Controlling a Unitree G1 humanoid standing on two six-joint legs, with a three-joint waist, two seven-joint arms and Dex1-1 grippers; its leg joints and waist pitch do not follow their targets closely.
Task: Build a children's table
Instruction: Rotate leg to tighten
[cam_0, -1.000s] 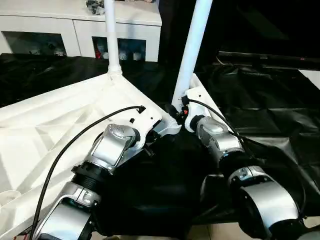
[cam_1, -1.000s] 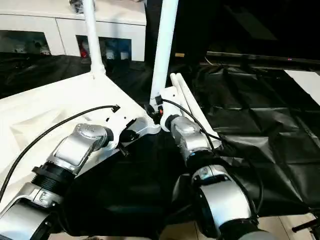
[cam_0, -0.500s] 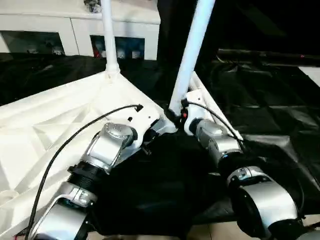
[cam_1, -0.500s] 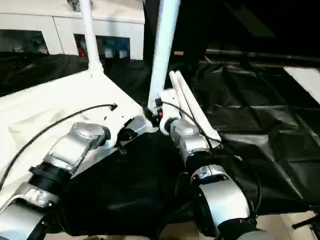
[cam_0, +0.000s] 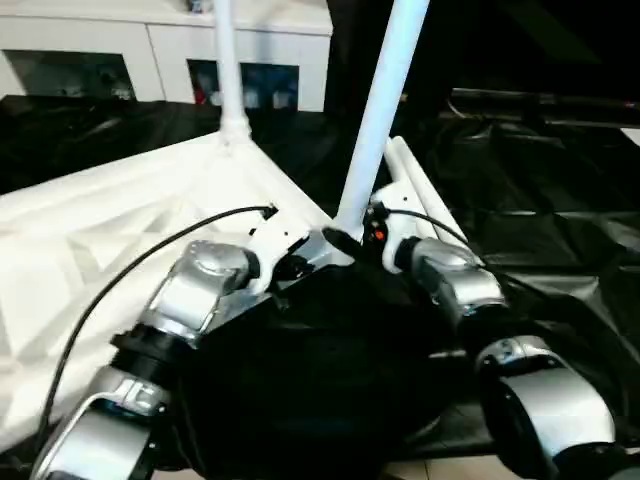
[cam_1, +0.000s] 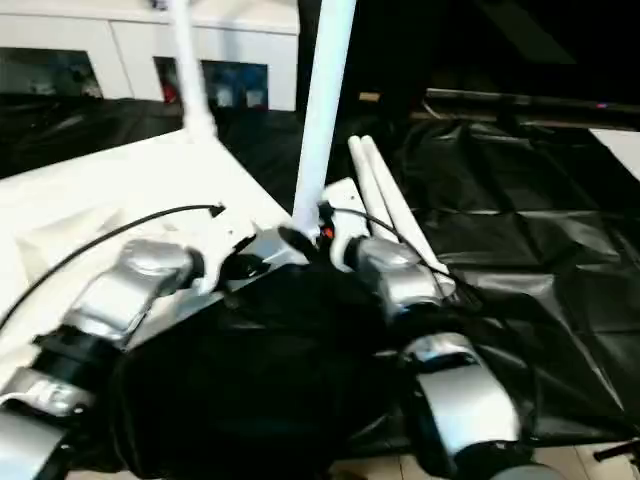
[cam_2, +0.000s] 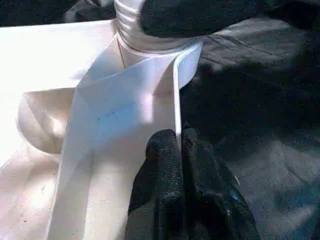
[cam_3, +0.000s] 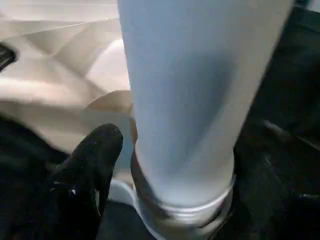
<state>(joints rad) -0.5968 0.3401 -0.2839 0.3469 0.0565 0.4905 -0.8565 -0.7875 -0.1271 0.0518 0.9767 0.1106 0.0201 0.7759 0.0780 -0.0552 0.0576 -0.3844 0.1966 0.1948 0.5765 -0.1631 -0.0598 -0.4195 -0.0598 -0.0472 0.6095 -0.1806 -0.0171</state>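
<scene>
Table top: upside down on the black sheet, ribs up.
Near leg: standing in the near corner socket.
Far leg: standing in the far corner socket.
Spare legs: lying along the right edge.
Left gripper: pinched tight on the top's rim by the near corner.
Right gripper: wide, one black finger just beside the near leg's base; cannot tell if touching.
Cabinet: behind.

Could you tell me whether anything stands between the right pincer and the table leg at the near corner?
Nothing visible does. The right pincer sits right at the base of the near leg, where it enters the tabletop's corner socket; one black finger lies beside the leg's collar.
</scene>
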